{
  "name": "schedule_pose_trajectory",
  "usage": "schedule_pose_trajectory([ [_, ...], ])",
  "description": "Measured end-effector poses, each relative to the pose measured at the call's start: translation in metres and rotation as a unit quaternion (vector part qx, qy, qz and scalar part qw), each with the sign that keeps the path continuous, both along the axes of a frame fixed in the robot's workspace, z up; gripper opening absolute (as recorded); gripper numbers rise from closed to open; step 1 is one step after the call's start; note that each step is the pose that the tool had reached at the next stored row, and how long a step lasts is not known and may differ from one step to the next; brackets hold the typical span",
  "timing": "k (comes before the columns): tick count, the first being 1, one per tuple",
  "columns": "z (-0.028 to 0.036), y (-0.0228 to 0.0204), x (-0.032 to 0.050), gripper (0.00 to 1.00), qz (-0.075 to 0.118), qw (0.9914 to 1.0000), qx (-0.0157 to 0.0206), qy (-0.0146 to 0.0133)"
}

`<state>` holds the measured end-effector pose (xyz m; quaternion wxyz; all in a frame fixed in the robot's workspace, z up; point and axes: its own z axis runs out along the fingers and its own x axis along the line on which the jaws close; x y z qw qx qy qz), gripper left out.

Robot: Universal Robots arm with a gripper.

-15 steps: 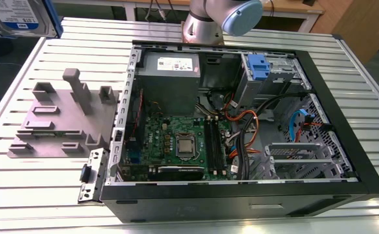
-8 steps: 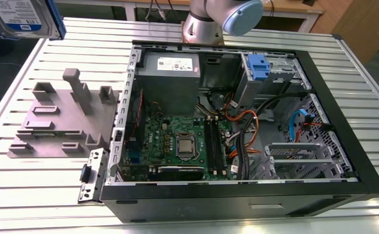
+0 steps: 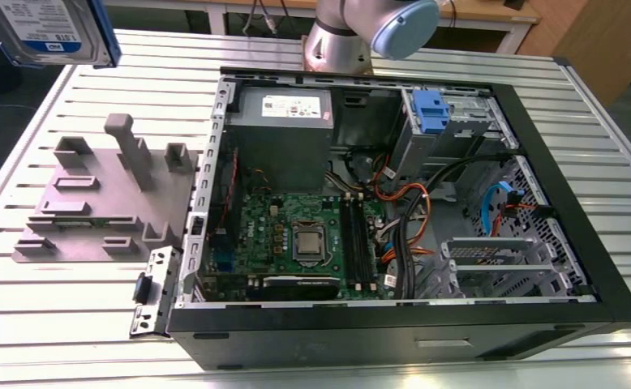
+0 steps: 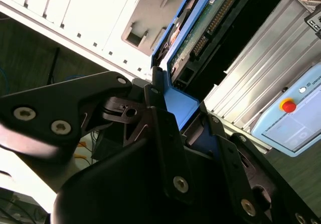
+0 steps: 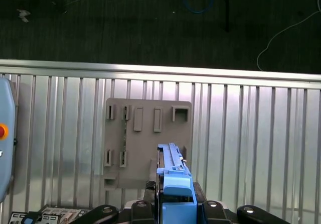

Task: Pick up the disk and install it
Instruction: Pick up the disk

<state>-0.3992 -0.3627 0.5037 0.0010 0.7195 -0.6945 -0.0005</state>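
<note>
Here the fingers (image 4: 161, 129) clamp the disk (image 3: 56, 32) above the ribbed metal table (image 3: 597, 113), dark floor (image 5: 125, 28) beyond its edge

I count one disk (image 3: 50, 32), up at eleven o'clock in the exterior view. My one gripper (image 4: 176, 111) is clamped on its blue rail in the second wrist view. One open computer case (image 3: 348, 344) sits on one slatted metal table (image 3: 66, 324). Inside the case there is one grey power supply (image 3: 283, 134) at twelve o'clock, one blue caddy clip (image 3: 429, 109) at one o'clock and one motherboard (image 3: 256, 223) at six. One grey slotted fixture (image 3: 88, 203) lies at nine o'clock of the case. There is one pendant (image 4: 291, 126), with one red button (image 4: 287, 105).
</note>
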Motion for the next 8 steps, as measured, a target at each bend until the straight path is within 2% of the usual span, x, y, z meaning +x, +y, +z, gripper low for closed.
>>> schedule_pose_trajectory([
  [8,0.0000,-0.0022,0.0025,0.36,0.000,1.00000,-0.0008,0.0000],
])
